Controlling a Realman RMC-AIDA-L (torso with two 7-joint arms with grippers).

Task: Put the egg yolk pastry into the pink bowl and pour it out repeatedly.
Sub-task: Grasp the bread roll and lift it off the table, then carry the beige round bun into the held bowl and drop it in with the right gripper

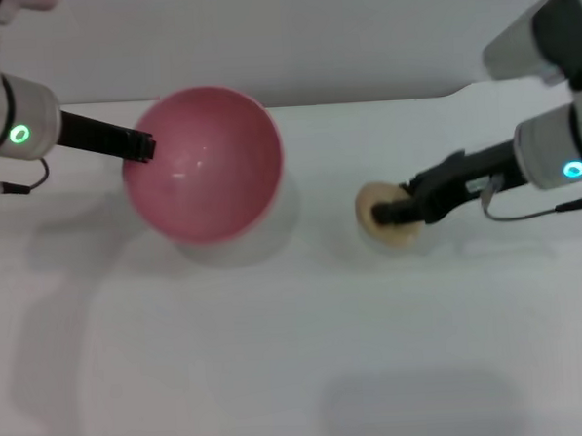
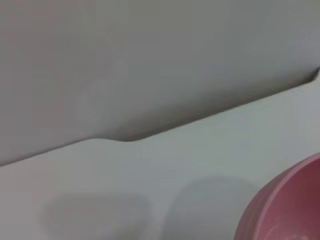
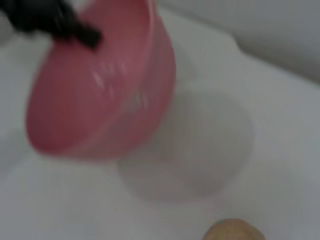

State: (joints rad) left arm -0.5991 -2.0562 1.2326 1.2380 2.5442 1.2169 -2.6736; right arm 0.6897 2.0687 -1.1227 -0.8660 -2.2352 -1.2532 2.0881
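From the head, the left end effector (image 1: 143, 148) pinches the rim of the tipped, empty pink bowl (image 1: 205, 164) while the right end effector (image 1: 381, 213) pinches the egg yolk pastry (image 1: 389, 218) above the counter (image 1: 298, 354); the left wrist shows only the bowl's edge, and the right wrist shows the bowl tilted and the pastry outside, so it must go in next.

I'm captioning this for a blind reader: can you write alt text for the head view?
The left gripper holds the empty pink bowl by its rim, tilted above the white table. To its right, the right gripper holds the egg yolk pastry above the table.
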